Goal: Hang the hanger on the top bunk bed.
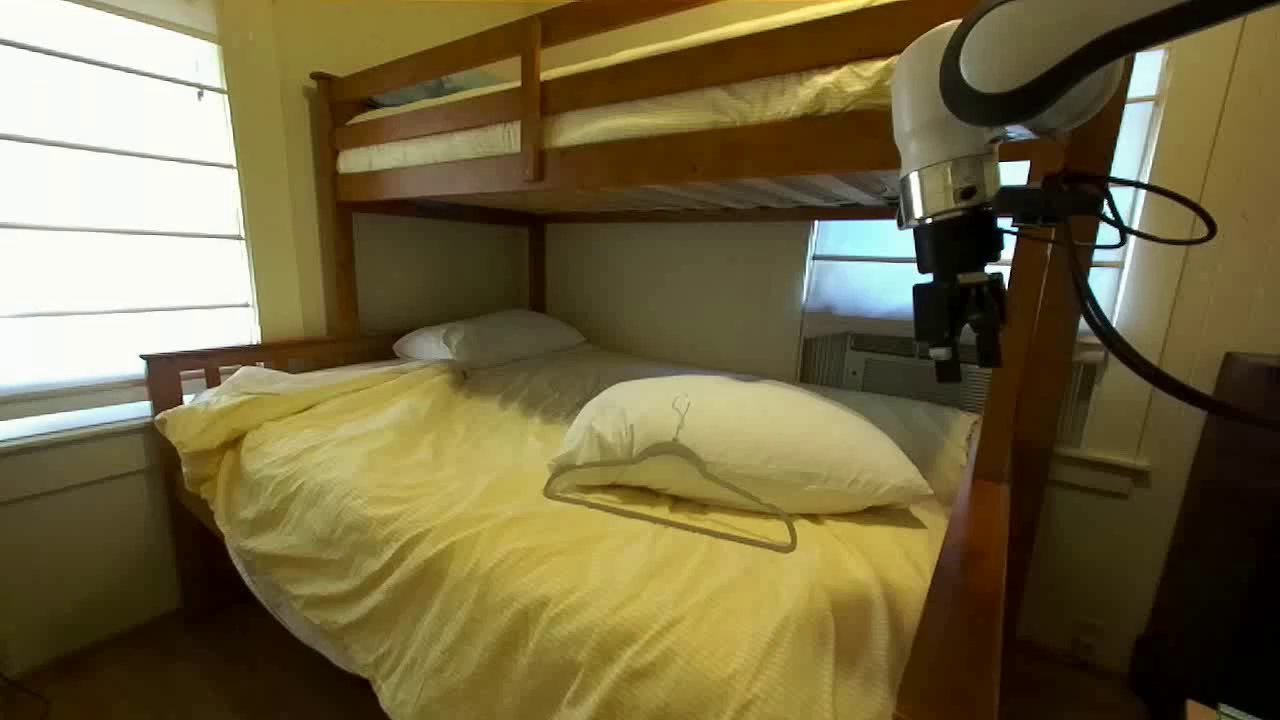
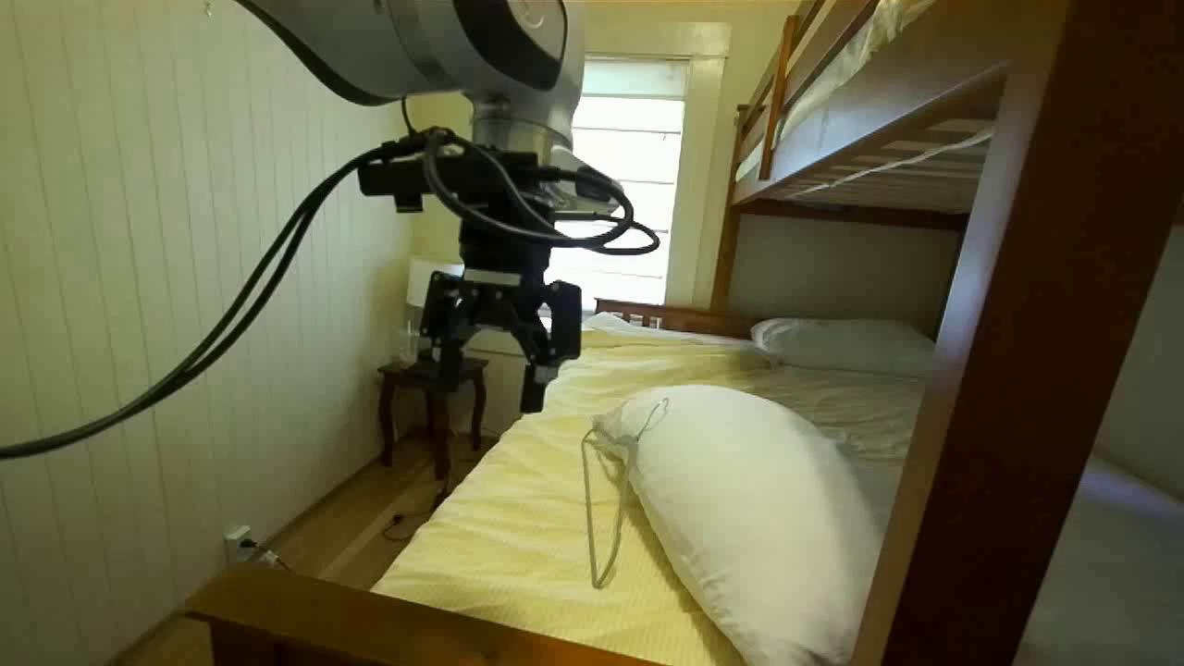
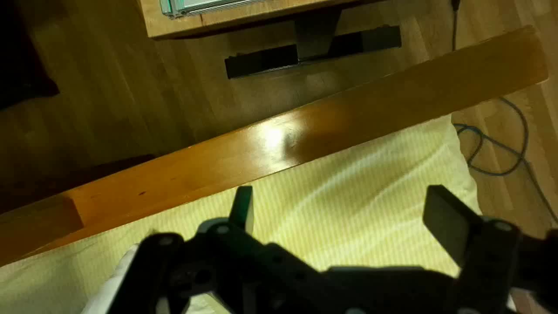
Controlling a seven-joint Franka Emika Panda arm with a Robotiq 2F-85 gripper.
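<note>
Clothes hanger (image 1: 668, 450), thin and pale grey, leans against a plump white pillow (image 1: 760, 430) on the lower bunk (image 1: 975, 590), its small wire hook lying on the pillowcase and its bottom bar on a striped yellow blanket (image 1: 470, 560). Above runs the top bunk bed (image 1: 720, 155), with brown wooden guard rails (image 1: 640, 87) and a pale yellow-sheeted mattress (image 1: 720, 105); the hanger sits well below it. A black Robotiq gripper (image 2: 492, 381), carried by a white-and-grey Franka Panda arm (image 1: 935, 110), points downward above the lower bunk near its end, well apart from the hanger, its jaws standing wide apart. Seen from the wrist, the two fingers (image 3: 449, 226) stand on either side of striped yellow cloth, with a glossy wooden end rail (image 3: 218, 161) running diagonally past them over a wood floor (image 3: 117, 87). Another white pillow (image 1: 520, 335) lies at the far end of the lower bunk. In an exterior view, a window air conditioner (image 1: 885, 372) is visible behind the bed; in an exterior view, a white-shaded lamp (image 2: 430, 279) stands on a dark wooden side table (image 2: 404, 372) near a bright window (image 2: 629, 166). Black cables (image 2: 46, 446) loop from the robot's wrist.
</note>
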